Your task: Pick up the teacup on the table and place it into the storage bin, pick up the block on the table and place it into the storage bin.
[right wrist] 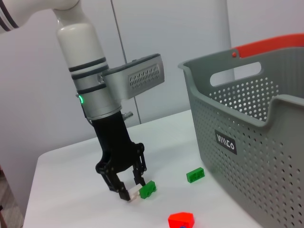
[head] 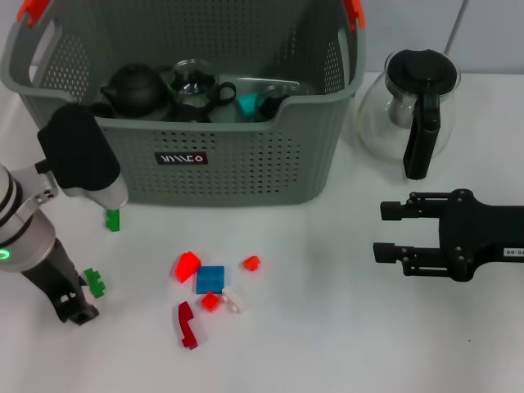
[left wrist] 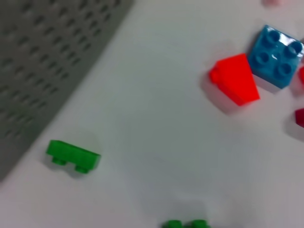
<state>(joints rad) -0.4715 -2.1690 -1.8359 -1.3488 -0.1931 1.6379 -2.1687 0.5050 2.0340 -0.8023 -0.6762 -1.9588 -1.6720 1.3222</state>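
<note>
Storage bin [head: 237, 155] at 12 o'clock on the counter [head: 327, 327], teaware already inside; remaining blocks scattered at roughly 6 o'clock of it. Left end effector [right wrist: 132, 186] down at 8 o'clock, fingers parted around a small white piece and not yet closed on it: risk of nudging the small piece aside or pinching one corner so it twists out. Right end effector [head: 391, 232] parked open at 3 o'clock, holding nothing.

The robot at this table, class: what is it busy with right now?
The left gripper is down at the table, fingers open around a small white piece. The storage bin already holds teaware. More blocks, among them a blue block, lie loose. The right gripper hovers open near the glass teapot.
</note>
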